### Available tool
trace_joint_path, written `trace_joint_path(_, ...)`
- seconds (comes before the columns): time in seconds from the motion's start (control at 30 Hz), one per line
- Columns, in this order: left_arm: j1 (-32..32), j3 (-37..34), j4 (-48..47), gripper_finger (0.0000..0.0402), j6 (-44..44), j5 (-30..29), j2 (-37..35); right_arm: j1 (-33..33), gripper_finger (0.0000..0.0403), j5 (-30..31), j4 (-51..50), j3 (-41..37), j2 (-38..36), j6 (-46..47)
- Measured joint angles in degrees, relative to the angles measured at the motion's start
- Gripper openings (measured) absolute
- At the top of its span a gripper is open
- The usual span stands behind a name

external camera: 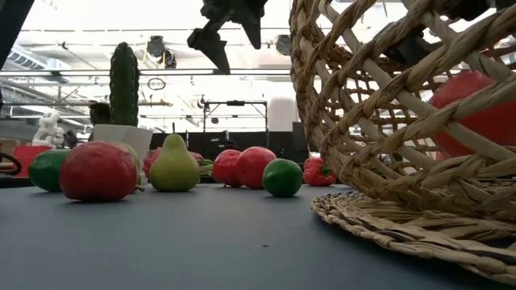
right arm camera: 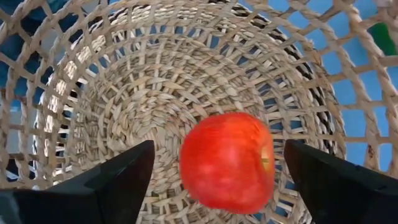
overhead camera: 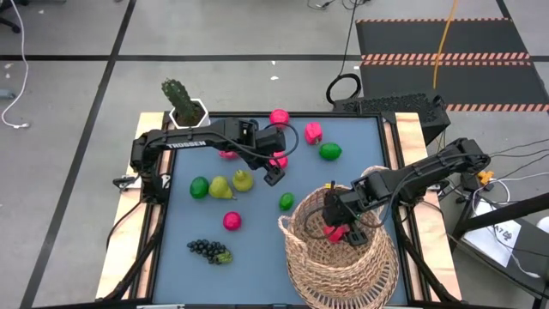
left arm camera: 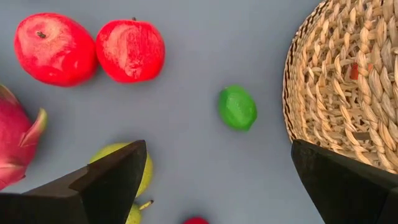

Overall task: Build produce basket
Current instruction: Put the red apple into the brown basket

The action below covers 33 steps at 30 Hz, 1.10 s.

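Note:
The tan wicker basket (overhead camera: 343,257) stands at the table's near right. My right gripper (right arm camera: 219,152) hangs open inside its mouth, pointing down. A red apple (right arm camera: 227,162) shows between the two fingers with a gap on each side. I cannot tell whether it rests on the basket's floor. My left gripper (left arm camera: 217,186) hovers open over the middle of the table, above a small green lime (left arm camera: 237,107). Two red apples (left arm camera: 93,48), a pink dragon fruit (left arm camera: 12,143) and a pear (left arm camera: 124,168) lie around it on the blue mat.
Loose on the mat are a green lime (overhead camera: 199,186), two pears (overhead camera: 232,183), a pink apple (overhead camera: 232,221), a grape bunch (overhead camera: 208,250) and more fruit at the far edge (overhead camera: 313,132). A potted cactus (overhead camera: 183,103) stands at the far left corner.

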Motion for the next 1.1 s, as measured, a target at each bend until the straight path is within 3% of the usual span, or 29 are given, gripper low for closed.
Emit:
trace_joint_path(0.27, -0.96, 0.02, -3.13, 0.0399, -0.73, 0.05, 0.00, 0.00, 0.0356, -0.02, 0.66, 0.56, -2.54, 3.01)
trace_joint_path(0.6, -4.40, 0.02, -8.60, 0.0399, -2.79, -0.09, 0.00, 0.00, 0.0337, 0.64, 6.60, 0.57, -12.56, 13.19)
trace_joint_path(0.87, -8.46, -5.06, -14.96, 0.0399, -7.05, 0.20, -0.37, -0.02, 0.0323, 9.98, 9.79, 0.59, -20.65, 25.24)
trace_joint_path(1.1, -11.87, -15.49, -13.90, 0.0399, -12.14, 6.72, -0.66, -0.02, 0.0322, 17.51, 15.37, 0.61, -25.45, 28.52)
